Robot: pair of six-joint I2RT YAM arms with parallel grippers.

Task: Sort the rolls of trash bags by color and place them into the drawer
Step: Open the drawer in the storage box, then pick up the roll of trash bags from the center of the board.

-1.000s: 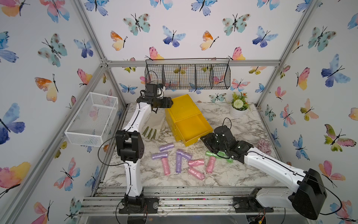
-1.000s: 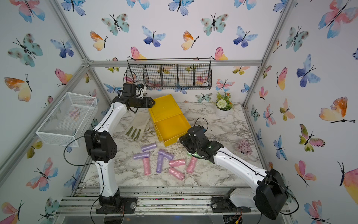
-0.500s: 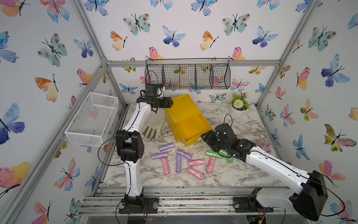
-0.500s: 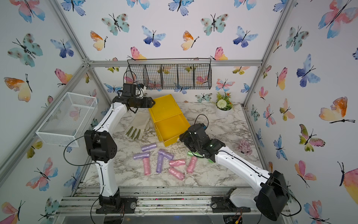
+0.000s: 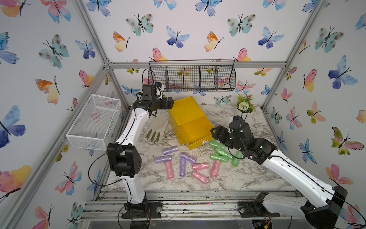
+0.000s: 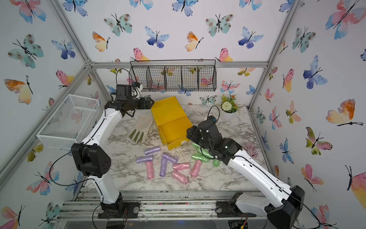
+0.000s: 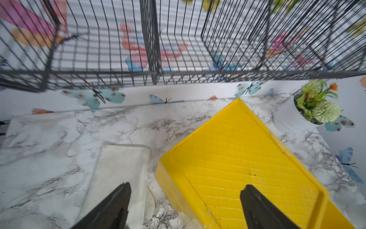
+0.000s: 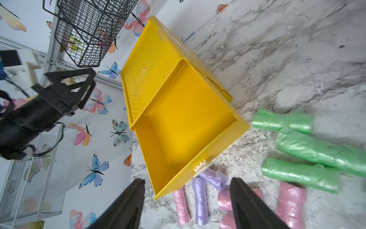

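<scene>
Presently, R claw (image 8: 187,179) open, empty, at front corner of open yellow plastic drawer (image 8: 188,126). Crinkly pastel-green trash-bag rolls (image 8: 316,150) lie on marble counter (image 5: 247,174) just beside it, back toward its own arm. Long axes approx. along jaw line, so wrist turn likely needed. L claw (image 7: 187,185) open, empty, well apart.

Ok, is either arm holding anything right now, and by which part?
Nothing is held: the left jaws stand open above the glove and yellow box; the right jaws stand open by the drawer.
</scene>
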